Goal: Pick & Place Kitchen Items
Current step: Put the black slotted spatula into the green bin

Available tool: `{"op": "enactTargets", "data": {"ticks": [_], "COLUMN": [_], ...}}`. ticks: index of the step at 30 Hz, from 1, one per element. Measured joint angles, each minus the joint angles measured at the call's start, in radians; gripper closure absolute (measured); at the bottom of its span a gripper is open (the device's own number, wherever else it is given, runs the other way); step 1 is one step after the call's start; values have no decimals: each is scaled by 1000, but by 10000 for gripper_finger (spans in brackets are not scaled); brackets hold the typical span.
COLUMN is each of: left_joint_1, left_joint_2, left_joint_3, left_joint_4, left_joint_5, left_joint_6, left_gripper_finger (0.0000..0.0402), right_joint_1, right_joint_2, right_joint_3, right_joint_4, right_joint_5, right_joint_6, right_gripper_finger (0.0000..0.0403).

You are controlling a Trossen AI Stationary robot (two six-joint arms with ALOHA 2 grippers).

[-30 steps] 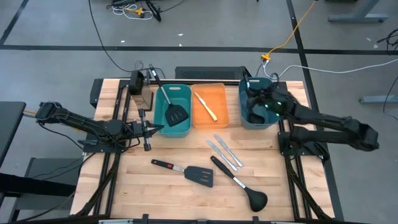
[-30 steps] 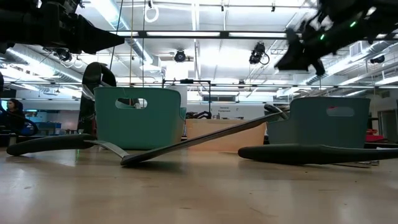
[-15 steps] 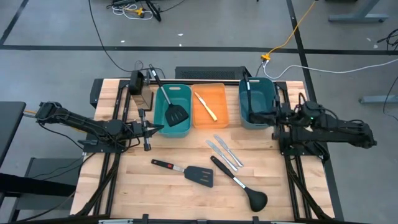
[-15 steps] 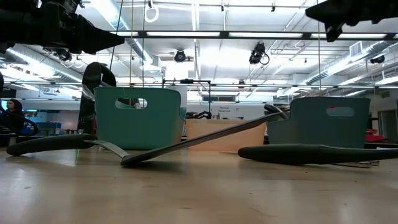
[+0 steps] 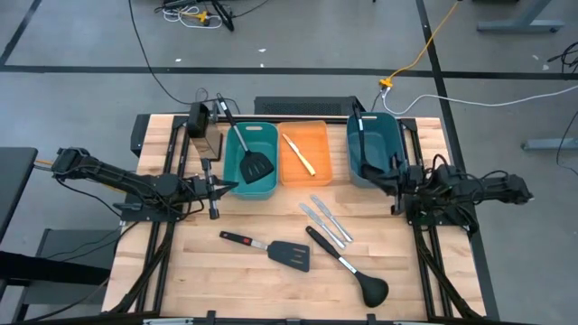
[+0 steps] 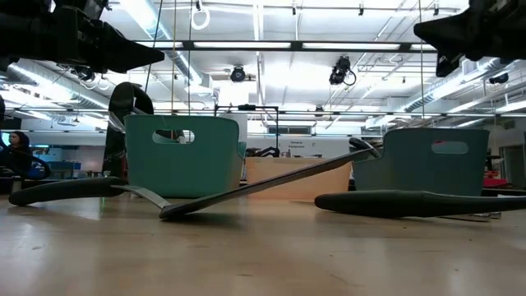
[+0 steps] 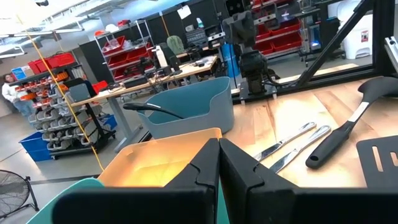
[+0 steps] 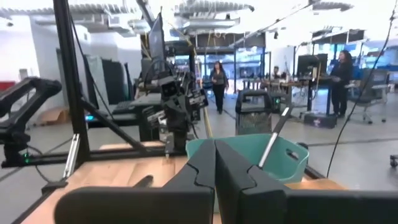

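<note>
Right hand (image 5: 395,178) closed, empty, at the right edge of the tabletop (image 5: 244,280), just beside the near right corner of the dark teal bin (image 5: 372,150); fingers pressed together in the wrist view. Left hand (image 5: 217,187) closed, empty, at the left side, just beside the left teal bin (image 5: 237,183). One ladle (image 5: 358,134) lies in the dark teal bin, handle leaning on the far rim. One spatula (image 5: 247,153) is in the left teal bin, blade inside, handle sticking out over the far left corner. Knife with a yellowish handle lies diagonally in the orange bin (image 5: 318,135), between the two teal bins. On the open tabletop: two knives (image 5: 325,220) side by side, near the orange bin; second spatula (image 5: 271,249) lying flat, blade to the right; second ladle (image 5: 350,268) just right of it, bowl toward the near edge. Ladle handle end lies near the knives; contact cannot be told.
</note>
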Motion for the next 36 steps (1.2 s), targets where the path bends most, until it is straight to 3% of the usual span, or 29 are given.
{"op": "enactTargets", "data": {"ticks": [9,19,22,25,30,36], "left_joint_1": [0,-1,-14,-53,-118,-137], "left_joint_2": [0,1,18,75,277,559], "left_joint_3": [0,16,129,309,593,783], "left_joint_4": [0,-41,-181,-433,-785,-1032], "left_joint_5": [0,31,35,47,95,294], "left_joint_6": [0,-8,-29,-56,-191,-374], "left_gripper_finger": [386,386,389,396,384,343], "right_joint_1": [0,0,0,0,-1,-1], "right_joint_2": [-102,-116,-117,-116,-116,-116], "right_joint_3": [-84,-121,-121,-121,-121,-121], "right_joint_4": [-8,-36,-31,-37,-57,-79], "right_joint_5": [0,-22,-22,-18,-25,-25], "right_joint_6": [25,62,64,77,95,116], "right_gripper_finger": [401,397,397,396,395,395]}}
